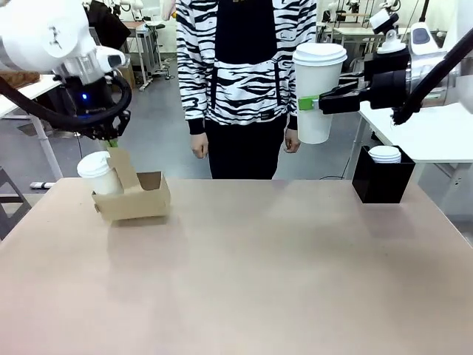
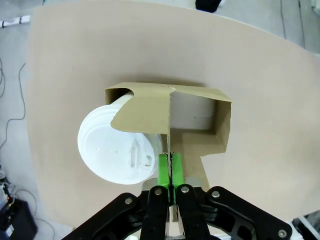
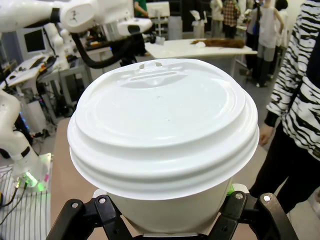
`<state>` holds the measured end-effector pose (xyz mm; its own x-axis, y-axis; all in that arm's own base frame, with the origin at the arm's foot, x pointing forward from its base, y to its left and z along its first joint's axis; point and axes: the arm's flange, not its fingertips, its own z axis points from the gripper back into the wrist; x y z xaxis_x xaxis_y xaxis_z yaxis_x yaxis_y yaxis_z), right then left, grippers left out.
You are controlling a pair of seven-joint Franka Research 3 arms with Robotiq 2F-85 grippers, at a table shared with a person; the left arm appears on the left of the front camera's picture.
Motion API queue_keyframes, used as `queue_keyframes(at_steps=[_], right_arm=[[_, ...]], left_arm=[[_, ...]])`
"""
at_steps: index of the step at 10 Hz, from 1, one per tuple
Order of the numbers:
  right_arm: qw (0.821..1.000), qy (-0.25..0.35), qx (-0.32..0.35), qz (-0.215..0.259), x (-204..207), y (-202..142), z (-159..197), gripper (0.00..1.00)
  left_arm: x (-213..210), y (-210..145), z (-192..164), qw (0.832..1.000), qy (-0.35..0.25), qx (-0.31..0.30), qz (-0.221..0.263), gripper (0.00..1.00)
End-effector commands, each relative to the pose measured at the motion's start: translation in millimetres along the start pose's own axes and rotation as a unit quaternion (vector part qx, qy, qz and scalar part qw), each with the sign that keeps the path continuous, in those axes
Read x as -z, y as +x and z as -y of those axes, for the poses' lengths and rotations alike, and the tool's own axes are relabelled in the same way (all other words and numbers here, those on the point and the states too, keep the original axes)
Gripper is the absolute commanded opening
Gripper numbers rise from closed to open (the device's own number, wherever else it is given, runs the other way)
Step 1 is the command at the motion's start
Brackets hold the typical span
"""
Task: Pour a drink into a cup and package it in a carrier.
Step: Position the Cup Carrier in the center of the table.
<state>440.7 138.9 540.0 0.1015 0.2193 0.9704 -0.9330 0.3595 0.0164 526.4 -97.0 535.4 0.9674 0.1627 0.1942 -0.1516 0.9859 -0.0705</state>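
Front view: my right hand (image 1: 309, 103) is gripping the tall white lidded paper cup (image 1: 319, 78) aloft; my left hand (image 1: 112, 145) is pinching the handle of the brown cardboard carrier (image 1: 140, 200). Next, probably: lowering the cup into the free slot.

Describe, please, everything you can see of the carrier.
The carrier is a low brown cardboard box with a tall middle handle panel, at the table's far left. The left gripper is shut on that panel. One slot holds a lidded white cup, leaning outward; the other is empty.
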Motion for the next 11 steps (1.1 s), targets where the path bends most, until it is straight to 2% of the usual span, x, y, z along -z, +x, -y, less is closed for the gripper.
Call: queue_keyframes(at_steps=[1, 4, 6, 8, 11], right_arm=[[1.0, -0.006, -0.004, 0.001, 2.4, 5.4, 1.0, 0.8], [1.0, -0.006, -0.004, 0.001, 2.4, 5.4, 1.0, 0.8], [1.0, -0.006, -0.004, 0.001, 2.4, 5.4, 1.0, 0.8], [1.0, -0.006, -0.004, 0.001, 2.4, 5.4, 1.0, 0.8], [1.0, -0.006, -0.004, 0.001, 2.4, 5.4, 1.0, 0.8]], left_arm=[[-46.1, -25.9, 11.2, 1.0, -0.005, -0.028, 0.005, 0.02], [-118.4, -79.3, 54.5, 0.999, 0.001, -0.032, 0.003, 0.02], [-141.8, -123.2, 94.5, 1.0, 0.007, -0.027, 0.004, 0.02], [-142.5, -156.7, 133.9, 1.0, 0.0, -0.018, -0.007, 0.02], [-101.5, -184.3, 193.4, 1.0, -0.008, 0.014, -0.013, 0.02]])
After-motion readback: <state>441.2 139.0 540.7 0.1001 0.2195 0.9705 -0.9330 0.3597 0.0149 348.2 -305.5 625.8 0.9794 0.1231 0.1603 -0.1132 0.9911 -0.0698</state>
